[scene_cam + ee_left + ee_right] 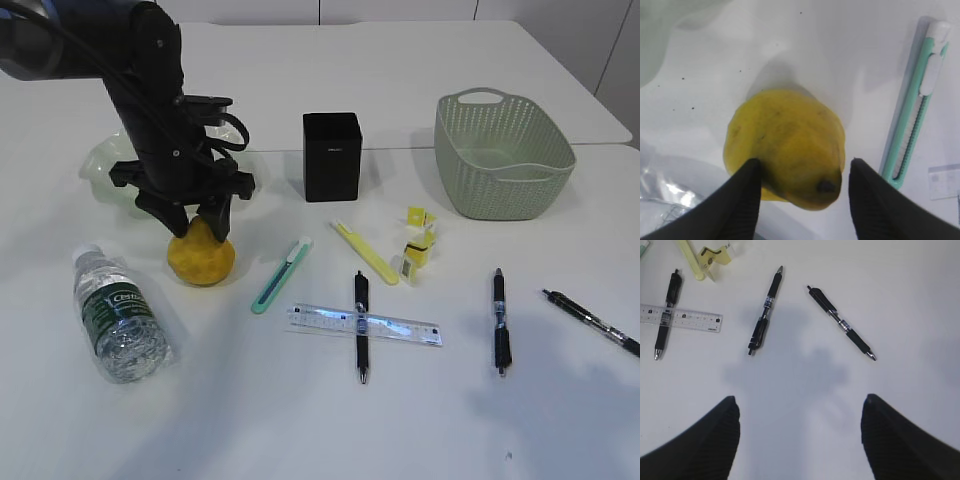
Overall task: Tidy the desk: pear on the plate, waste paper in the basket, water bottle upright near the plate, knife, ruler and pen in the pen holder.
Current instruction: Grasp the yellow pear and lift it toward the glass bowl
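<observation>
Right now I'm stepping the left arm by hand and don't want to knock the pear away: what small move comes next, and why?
Probably close the left tool on the pear. Its fingers already straddle the fruit, one touching, the other just clear. The pear sits on the table beside the plate, so a firm grip should precede any lift.

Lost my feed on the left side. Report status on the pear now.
Left gripper straddling pear, fingers not yet clamped. Right gripper open, empty, over bare table. Pear on table beside plate. Nothing in the way.
</observation>
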